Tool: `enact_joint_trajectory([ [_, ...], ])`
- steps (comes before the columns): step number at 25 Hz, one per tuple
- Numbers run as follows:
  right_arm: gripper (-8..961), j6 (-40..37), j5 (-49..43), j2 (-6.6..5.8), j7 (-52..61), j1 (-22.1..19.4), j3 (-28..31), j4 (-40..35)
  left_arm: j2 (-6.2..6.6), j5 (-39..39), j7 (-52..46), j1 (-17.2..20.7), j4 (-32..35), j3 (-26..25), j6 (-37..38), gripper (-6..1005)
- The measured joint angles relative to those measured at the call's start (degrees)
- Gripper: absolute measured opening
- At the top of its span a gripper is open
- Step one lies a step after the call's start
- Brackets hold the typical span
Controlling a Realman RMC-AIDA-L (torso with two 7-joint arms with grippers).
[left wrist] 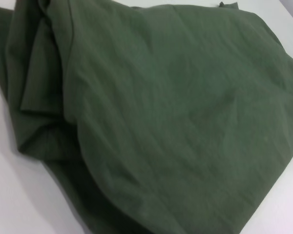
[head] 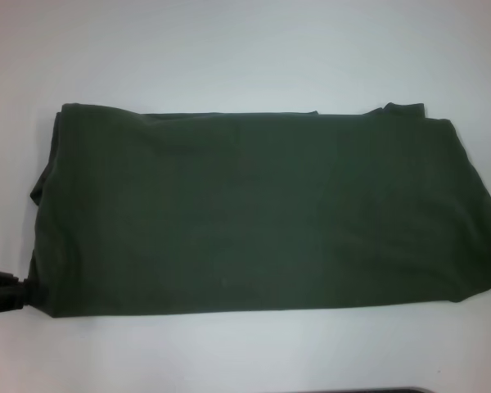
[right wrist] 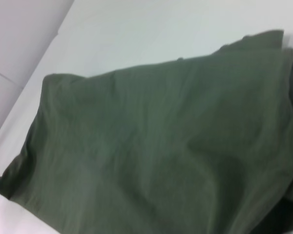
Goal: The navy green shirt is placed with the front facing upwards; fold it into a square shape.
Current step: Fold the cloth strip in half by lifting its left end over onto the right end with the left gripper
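While the navy green shirt [head: 262,213] is laid folded in a wide band on the white table [head: 229,49], the left gripper [head: 2,291] is seen at its near-left corner, fingers almost closed.

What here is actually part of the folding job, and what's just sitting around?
Part of the job:
- navy green shirt, folded into a wide rectangle
- left gripper, at the shirt's near-left corner

Just there:
- white table; nothing else on it
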Motion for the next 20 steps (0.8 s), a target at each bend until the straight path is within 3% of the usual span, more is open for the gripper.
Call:
enact_joint_trajectory([
  [4,151,-0.09,0.04,-0.10,0.57,0.08,1.05,-0.84,0.11,-0.02,-0.56,-0.60,0.00,-0.05,-0.07,80],
  [11,211,-0.35,0.22,-0.14,3.30,-0.13,2.19,-3.63,0.40,-0.20,-1.65,-1.48,0.00,-0.15,-1.25,278],
  [15,429,-1.26,0.19,-0.15,4.42,-0.21,4.16,-5.45,0.52,-0.57,-1.67,-2.38,-0.04,-1.29,-1.81,381],
  [18,519,-1.16,0.11,-0.18,5.24,0.00,4.74,-5.81,0.60,-0.67,-1.59,-3.30,-0.17,-3.21,-2.19,456],
  [20,580,-0.71,0.06,-0.30,6.17,0.31,4.80,-5.90,0.42,-0.87,-1.40,-3.86,-0.73,-4.50,-2.82,454],
])
